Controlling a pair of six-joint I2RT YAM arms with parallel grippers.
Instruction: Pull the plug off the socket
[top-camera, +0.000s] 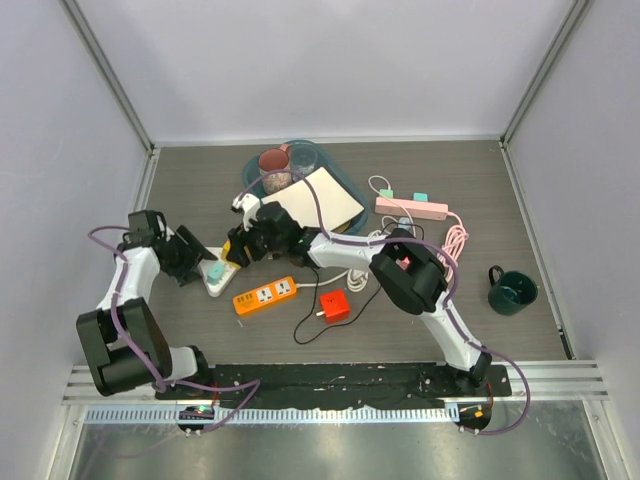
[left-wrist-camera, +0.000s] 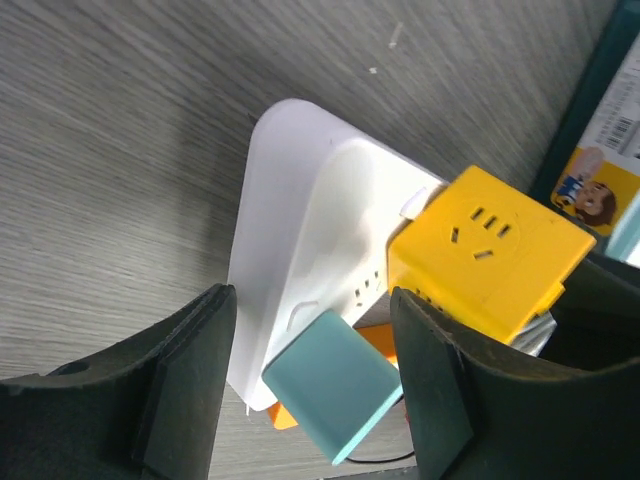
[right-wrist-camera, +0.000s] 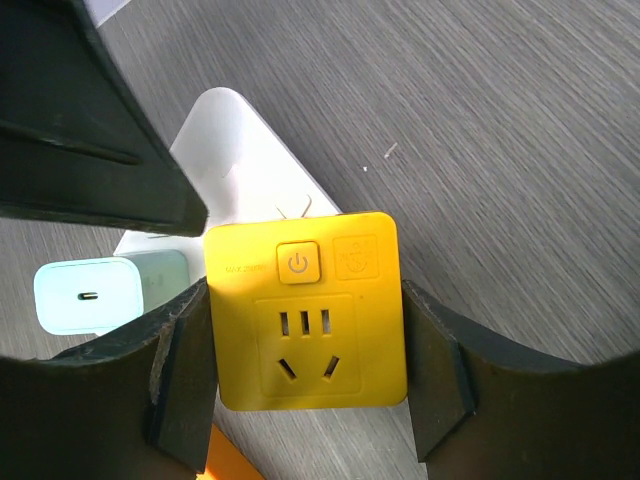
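Note:
A white power strip lies left of centre on the table; it also shows in the left wrist view and the right wrist view. A teal plug sits in it near one end, also seen in the right wrist view. A yellow cube socket adapter stands at the strip's other end. My left gripper is open, one finger on each side of the teal plug, with gaps. My right gripper is shut on the yellow adapter. I cannot tell whether the adapter's pins are still seated.
An orange power strip lies just right of the white one, with a red cube and its black cable beyond. A teal tray with cups and a book is behind. A pink strip and a green mug are at the right.

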